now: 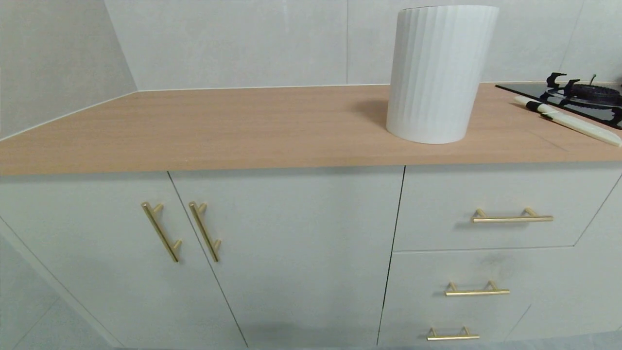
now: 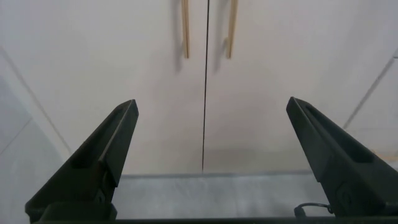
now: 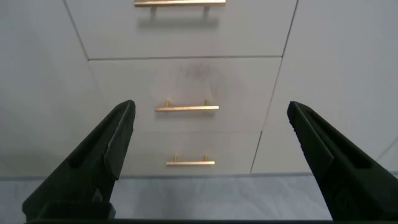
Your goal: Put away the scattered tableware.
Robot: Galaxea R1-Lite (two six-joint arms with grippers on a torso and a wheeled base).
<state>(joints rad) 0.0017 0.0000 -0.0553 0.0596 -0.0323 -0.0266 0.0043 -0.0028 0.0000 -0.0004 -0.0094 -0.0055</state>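
A tall white ribbed container [image 1: 437,73] stands on the wooden countertop [image 1: 218,126] at the right. Beside it, at the far right, a white knife with a black band [image 1: 566,119] lies on the countertop along the edge of the black stove top [image 1: 573,99]. My left gripper [image 2: 208,109] is open, low in front of the double cabinet doors with their gold handles [image 2: 185,28]. My right gripper [image 3: 208,112] is open too, facing the drawer stack, with the middle drawer handle [image 3: 186,107] between its fingers in the view but farther off.
Below the counter are two cabinet doors [image 1: 160,233] on the left and three drawers with gold bar handles [image 1: 511,218] on the right. Grey tiled walls close the back and left. A gas burner [image 1: 583,90] sits on the stove.
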